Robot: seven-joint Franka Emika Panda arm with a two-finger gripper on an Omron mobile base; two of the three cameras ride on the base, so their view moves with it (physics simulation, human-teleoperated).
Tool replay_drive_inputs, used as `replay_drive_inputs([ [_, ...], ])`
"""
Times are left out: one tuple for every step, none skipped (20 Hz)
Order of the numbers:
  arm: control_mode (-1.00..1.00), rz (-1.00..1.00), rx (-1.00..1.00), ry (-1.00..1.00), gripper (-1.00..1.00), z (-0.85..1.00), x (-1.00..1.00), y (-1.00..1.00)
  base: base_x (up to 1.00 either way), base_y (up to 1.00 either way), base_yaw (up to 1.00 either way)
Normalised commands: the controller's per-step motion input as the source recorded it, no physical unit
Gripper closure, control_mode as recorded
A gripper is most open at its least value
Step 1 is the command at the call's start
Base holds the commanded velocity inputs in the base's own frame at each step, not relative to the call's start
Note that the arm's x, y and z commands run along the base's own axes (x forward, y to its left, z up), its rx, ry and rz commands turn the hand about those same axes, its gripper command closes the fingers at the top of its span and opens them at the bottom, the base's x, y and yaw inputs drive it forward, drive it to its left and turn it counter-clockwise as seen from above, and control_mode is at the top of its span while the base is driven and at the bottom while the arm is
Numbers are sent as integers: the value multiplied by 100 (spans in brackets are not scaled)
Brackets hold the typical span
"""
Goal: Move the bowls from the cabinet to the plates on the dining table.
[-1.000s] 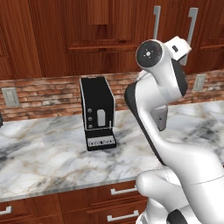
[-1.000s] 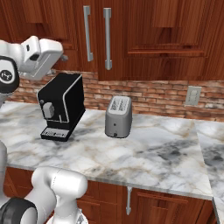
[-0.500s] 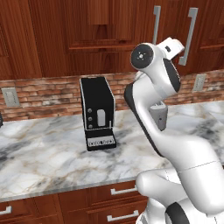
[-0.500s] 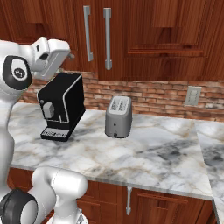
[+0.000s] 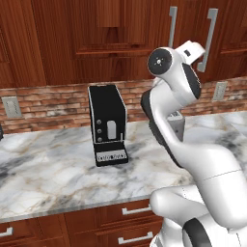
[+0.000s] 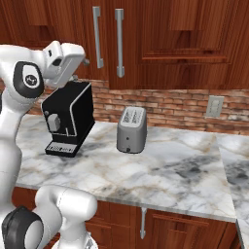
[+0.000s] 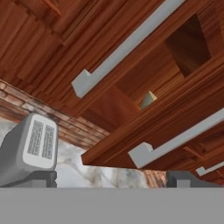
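Observation:
The cabinet (image 5: 116,29) hangs above the counter, its dark red-brown doors ajar. My gripper (image 6: 83,62) is raised just left of the door with the two long silver handles (image 6: 108,41). In the left base view the gripper (image 5: 193,49) sits between those handles (image 5: 208,38). Seen from the hand, the gripper (image 7: 113,179) is open, with dark fingertips (image 7: 41,178) wide apart and nothing between them. The cabinet's underside and the two handles (image 7: 127,48) fill the space ahead. The bowls are mostly hidden, and the dining table and plates are out of view.
A black coffee machine (image 5: 108,125) stands on the marble counter (image 5: 48,169) below the hand. A grey toaster (image 6: 131,129) sits to its right against the brick wall and also shows from the hand (image 7: 30,148). Drawers run under the counter.
The arm has folded upward and the hand has shifted a little toward the cabinet doors. The jaws stay open.

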Motion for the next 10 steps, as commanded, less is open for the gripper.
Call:
replay_drive_inputs([
  [-100, 0, -2, 0, -100, -1, 12, -16, 0, 0, 0],
  [-100, 0, -2, 0, -100, -1, 14, -16, 0, 0, 0],
  [-100, 0, -2, 0, -100, -1, 14, -15, 0, 0, 0],
  [-100, 0, -2, 0, -100, -2, 16, -14, 0, 0, 0],
  [-100, 0, -3, 0, -100, -1, 16, -14, 0, 0, 0],
  [-100, 0, -2, 0, -100, -1, 16, -15, 0, 0, 0],
  [-100, 0, -2, 0, -100, -2, 16, -15, 0, 0, 0],
  [-100, 0, -1, 0, -100, -4, 16, -15, 0, 0, 0],
  [-100, 0, -1, 0, -100, -6, 15, -15, 0, 0, 0],
  [-100, 0, -1, 0, -100, -6, 14, -14, 0, 0, 0],
])
